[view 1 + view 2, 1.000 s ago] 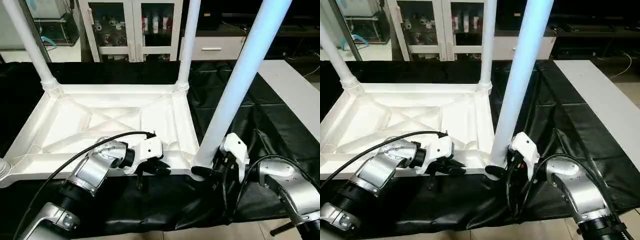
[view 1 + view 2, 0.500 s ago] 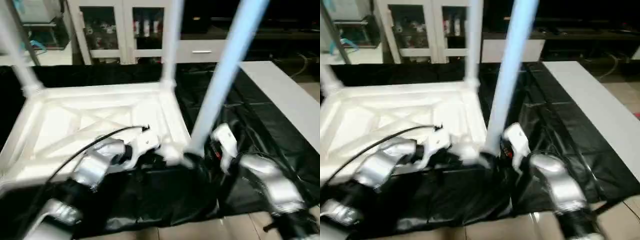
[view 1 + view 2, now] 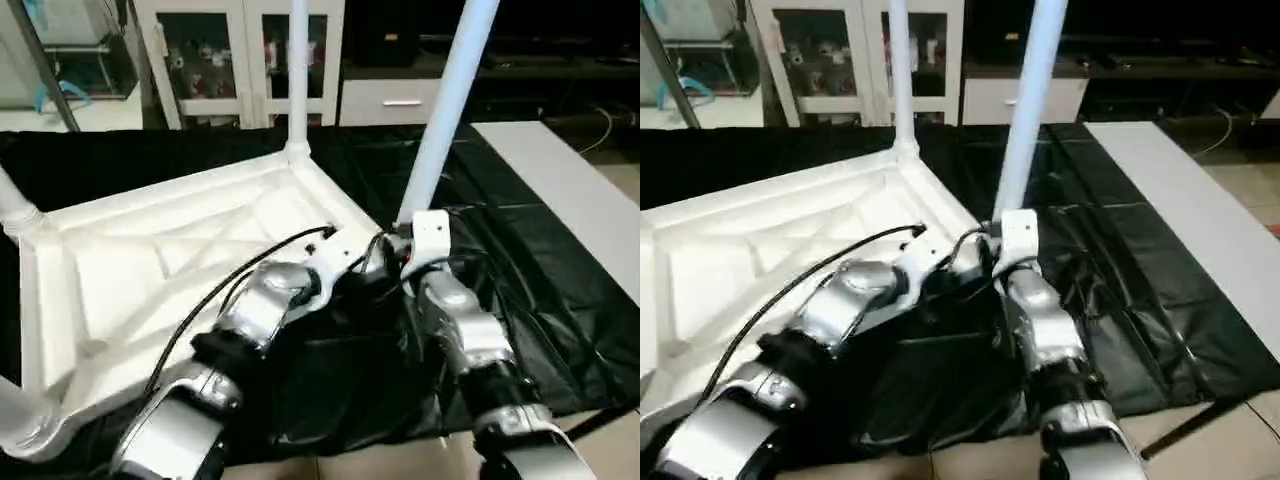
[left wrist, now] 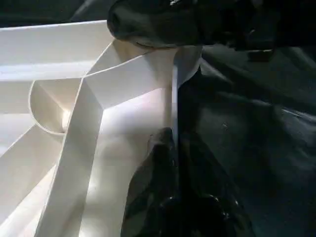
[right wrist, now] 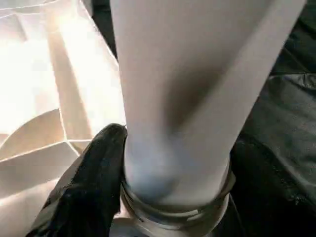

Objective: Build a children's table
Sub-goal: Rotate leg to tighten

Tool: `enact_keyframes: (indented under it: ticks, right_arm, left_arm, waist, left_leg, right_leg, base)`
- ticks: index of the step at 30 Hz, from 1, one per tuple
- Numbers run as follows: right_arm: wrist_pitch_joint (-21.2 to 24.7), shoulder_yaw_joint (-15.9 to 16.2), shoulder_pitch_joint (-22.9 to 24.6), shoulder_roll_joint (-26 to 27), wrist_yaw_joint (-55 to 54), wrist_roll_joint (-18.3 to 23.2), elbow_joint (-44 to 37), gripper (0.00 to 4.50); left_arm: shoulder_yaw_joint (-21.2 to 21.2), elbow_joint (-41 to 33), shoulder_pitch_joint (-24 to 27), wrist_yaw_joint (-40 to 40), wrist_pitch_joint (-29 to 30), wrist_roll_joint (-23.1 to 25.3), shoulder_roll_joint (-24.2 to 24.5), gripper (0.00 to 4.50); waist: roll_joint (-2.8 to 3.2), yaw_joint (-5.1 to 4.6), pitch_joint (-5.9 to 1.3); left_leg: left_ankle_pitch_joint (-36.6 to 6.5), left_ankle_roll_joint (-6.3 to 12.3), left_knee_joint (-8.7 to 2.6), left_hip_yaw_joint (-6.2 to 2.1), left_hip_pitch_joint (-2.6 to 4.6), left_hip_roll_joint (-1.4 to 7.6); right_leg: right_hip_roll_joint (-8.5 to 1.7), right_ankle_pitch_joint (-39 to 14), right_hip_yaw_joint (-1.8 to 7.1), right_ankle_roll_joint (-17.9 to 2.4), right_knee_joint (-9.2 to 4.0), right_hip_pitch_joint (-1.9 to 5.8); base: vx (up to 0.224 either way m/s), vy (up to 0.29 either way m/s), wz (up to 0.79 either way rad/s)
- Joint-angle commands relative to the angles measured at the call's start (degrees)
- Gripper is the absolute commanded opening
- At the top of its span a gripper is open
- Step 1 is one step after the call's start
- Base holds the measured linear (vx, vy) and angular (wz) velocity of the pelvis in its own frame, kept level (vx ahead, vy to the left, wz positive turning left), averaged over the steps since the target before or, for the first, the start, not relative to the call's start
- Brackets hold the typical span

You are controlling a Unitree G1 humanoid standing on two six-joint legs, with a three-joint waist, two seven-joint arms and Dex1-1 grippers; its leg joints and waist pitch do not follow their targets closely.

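table top (image 3: 150, 270) upside down on black sheet (image 3: 540, 270), three legs up | our left gripper (image 4: 174, 148) pinched on rim wall at 5 o'clock corner | our right gripper (image 5: 173, 163) clasps fourth leg (image 3: 445, 110) base at its socket | we judge: light, stiff, slick plastic; hold low near socket, on ribs
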Motion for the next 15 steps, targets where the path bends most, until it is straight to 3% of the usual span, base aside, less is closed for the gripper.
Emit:
enact_keyframes:
  ticks: [1, 3, 6, 7, 8, 9, 11, 12, 15]
  right_arm:
    - [-0.5, -2.0, 0.1, 0.5, 1.5, 1.9, 2.5, 2.69]
    - [-1.7, -2.0, 0.4, 0.3, 6.4, 3.2, 1.1, 2.69]
    - [-3.5, -0.3, 1.3, -1.1, 11.1, 2.8, -1.3, 2.69]
    - [-3.8, -0.1, 1.5, -1.4, 11.7, 2.8, -1.5, 3.25]
    - [-4.6, 0.9, 2.3, -2.7, 13.0, 2.4, -2.7, 3.39]
    - [-4.9, 1.7, 3.3, -3.8, 15.3, 2.6, -4.2, 3.39]
    - [-4.9, 2.4, 4.9, -6.0, 18.6, 2.7, -6.7, 3.58]
    - [-4.5, 2.9, 6.0, -7.6, 21.5, 3.2, -8.6, 3.73]
    - [-2.5, 4.2, 8.6, -11.8, 29.9, 4.1, -13.4, 3.91]
  left_arm:
    - [0.0, -0.1, -0.2, 0.4, -2.8, 0.0, 0.0, 0.0]
    - [-0.5, -0.8, 0.4, -1.2, -3.0, -0.1, 0.7, 0.0]
    - [-1.2, -0.7, 0.8, -2.5, -4.2, 0.2, 1.7, 0.0]
    - [-1.3, -0.6, 0.8, -2.7, -4.5, 0.3, 1.9, 0.0]
    - [-1.5, -1.2, 1.2, -3.9, -4.7, -0.1, 2.5, 0.0]
    - [-1.9, -2.1, 1.7, -5.5, -5.4, -0.3, 3.2, 0.0]
    - [-2.4, -4.1, 2.8, -8.4, -5.6, -0.9, 4.6, 0.0]
    - [-2.9, -5.7, 3.5, -10.7, -6.1, -1.4, 5.7, 0.0]
    - [-4.0, -10.2, 5.6, -17.6, -5.7, -3.2, 9.0, 0.0]
  waist:
    - [-0.62, 0.45, -3.6]
    - [-0.74, 0.56, -3.54]
    - [-0.71, 0.71, -3.38]
    - [-0.75, 0.78, -3.37]
    - [-0.9, 0.89, -3.31]
    - [-1.06, 1.12, -3.24]
    - [-0.71, 1.34, -3.17]
    - [-0.94, 1.27, -3.12]
    - [-0.63, 1.64, -3.02]
  left_leg:
    - [-7.0, 3.39, -4.19, -1.32, -0.16, 2.25]
    - [-5.9, 4.81, -4.17, -1.22, -0.26, 2.3]
    - [-6.7, 5.04, -4.16, -1.16, -0.14, 2.44]
    - [-6.8, 4.97, -4.16, -1.17, -0.16, 2.42]
    - [-7.0, 4.78, -4.21, -1.16, -0.11, 2.46]
    - [-7.3, 4.73, -4.23, -1.13, -0.1, 2.49]
    - [-7.6, 4.72, -4.37, -1.27, -0.19, 2.61]
    - [-8.1, 4.49, -4.39, -1.17, -0.03, 2.72]
    - [-8.3, 4.5, -4.58, -1.27, 0.02, 3.02]
  right_leg:
    - [-3.83, -10.2, 3.26, -11.7, -4.19, 2.9]
    - [-3.76, -8.7, 3.2, -12.6, -4.04, 3.06]
    - [-3.88, -10.9, 3.22, -12.7, -4.3, 2.98]
    - [-3.92, -11.3, 3.23, -12.6, -4.36, 3.01]
    - [-3.91, -12.1, 3.22, -12.4, -4.47, 2.98]
    - [-3.9, -12.9, 3.22, -12.0, -4.52, 3.02]
    - [-3.98, -14.0, 3.25, -11.5, -4.51, 3.0]
    - [-3.91, -14.9, 3.27, -11.3, -4.71, 2.77]
    - [-3.85, -13.3, 3.38, -11.7, -4.38, 2.79]
  base:
    - [0.0, 0.0, 0.0]
    - [0.0, 0.0, 0.0]
    - [0.0, 0.0, 0.0]
    - [0.0, 0.0, 0.0]
    - [0.0, 0.0, 0.0]
    - [0.0, 0.0, 0.0]
    - [0.0, 0.0, 0.0]
    - [0.0, 0.0, 0.0]
    - [0.0, 0.0, 0.0]
